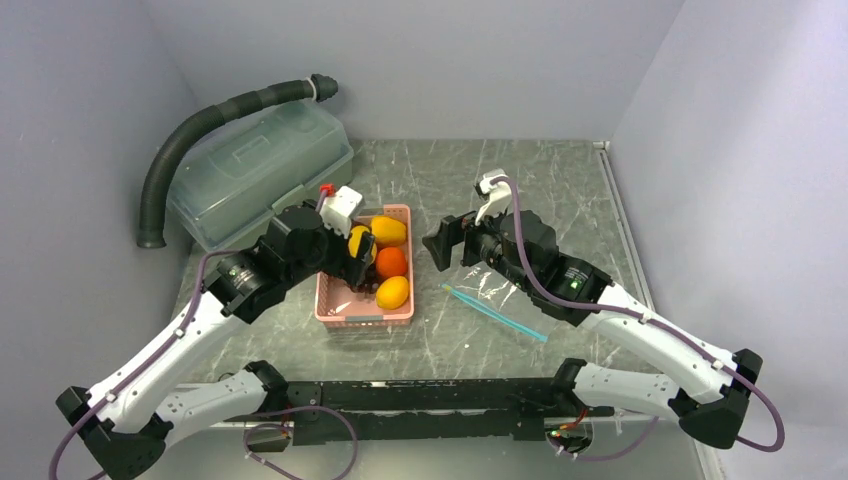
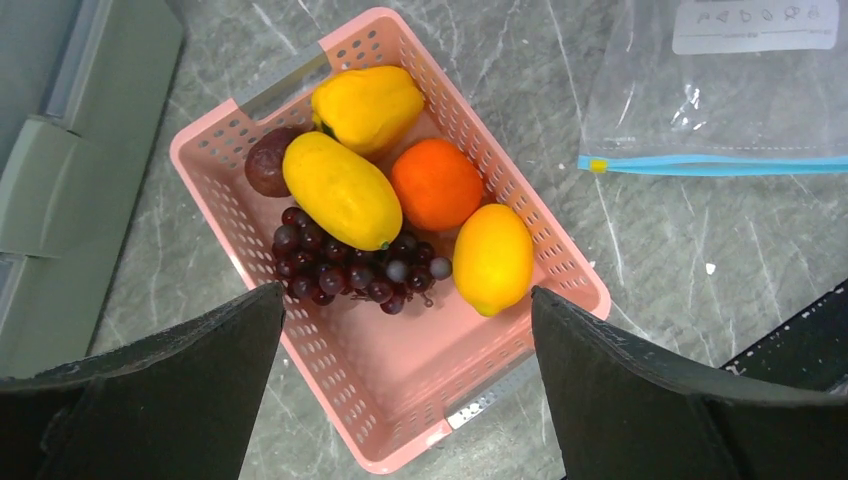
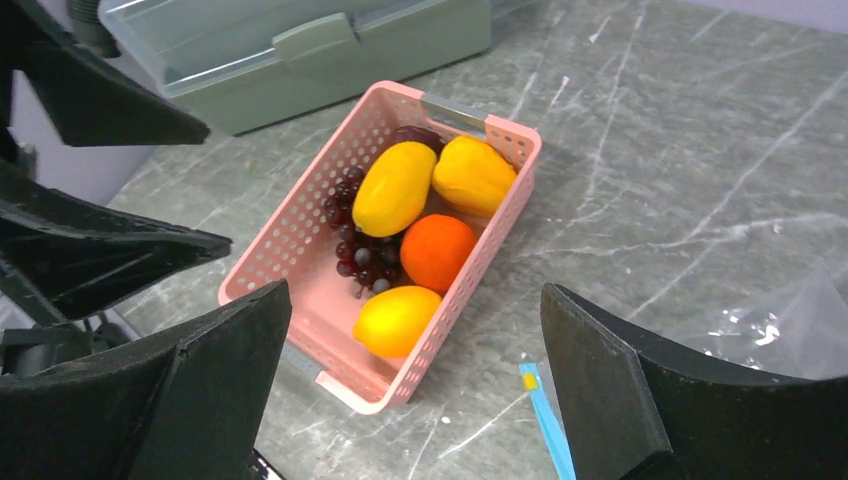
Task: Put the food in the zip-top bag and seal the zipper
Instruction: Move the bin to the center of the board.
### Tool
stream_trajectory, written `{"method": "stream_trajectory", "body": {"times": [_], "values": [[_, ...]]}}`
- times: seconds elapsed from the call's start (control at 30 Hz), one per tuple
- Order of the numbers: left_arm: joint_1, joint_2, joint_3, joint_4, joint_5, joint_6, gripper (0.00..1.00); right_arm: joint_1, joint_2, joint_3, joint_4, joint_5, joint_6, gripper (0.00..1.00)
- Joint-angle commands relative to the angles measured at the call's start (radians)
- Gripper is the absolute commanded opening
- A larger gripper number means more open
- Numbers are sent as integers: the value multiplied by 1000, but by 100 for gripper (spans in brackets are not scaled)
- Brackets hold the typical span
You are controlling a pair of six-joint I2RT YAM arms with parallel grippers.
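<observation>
While the grey marbled surface carries everything, none of the food has reached the bag, so by my reading the task stands at its first pick. The lidded box sits at the far left, apart from the work.

The left arm reaches over the pink basket, its jaws spread wide and holding nothing. The right arm hangs above the zip-top bag, and its jaws are likewise parted and bare, aimed back toward the basket.

The bag lies flat just to the right of the basket, not touching it. Its zipper runs along the edge facing the near side. Whether that mouth is parted I cannot tell.

All the food lies in the basket: two yellow ovals, a third oval nearest the bag, the orange, the grape bunch and the brown-red ball tucked in a far corner.

The food lies straight below the left jaws, so that arm is plainly the nearer one. The topmost oval rests on the grapes with its long axis slanted across the line on which those jaws close. A slight wrist turn would probably let them close across its narrow width.
</observation>
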Motion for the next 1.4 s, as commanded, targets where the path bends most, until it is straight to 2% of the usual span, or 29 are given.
{"method": "stream_trajectory", "body": {"times": [0.0, 0.13, 0.4, 0.73, 0.9, 1.13, 1.37], "values": [[-3, -34, 24, 29, -60, -19, 99, 5, -10, 34, -18, 77, 20, 100], [-3, -38, 25, 22, -115, -29, 99, 5, -26, 25, -18, 93, 14, 100], [-4, -36, 55, -35, -188, -52, 99, 5, -63, 1, -13, 28, -23, 100], [-3, -110, 43, -147, -222, -107, 99, 5, -16, 42, -76, 0, -51, 100], [-3, -186, -17, -155, -282, -129, 99, 7, 66, 105, -115, -27, -51, 98], [-2, -299, -73, -136, -335, -157, 99, 47, 202, 196, -152, 35, -10, 96], [-3, -310, -69, -156, -389, -178, 99, 101, 345, 282, -151, 64, 22, 93]]}}
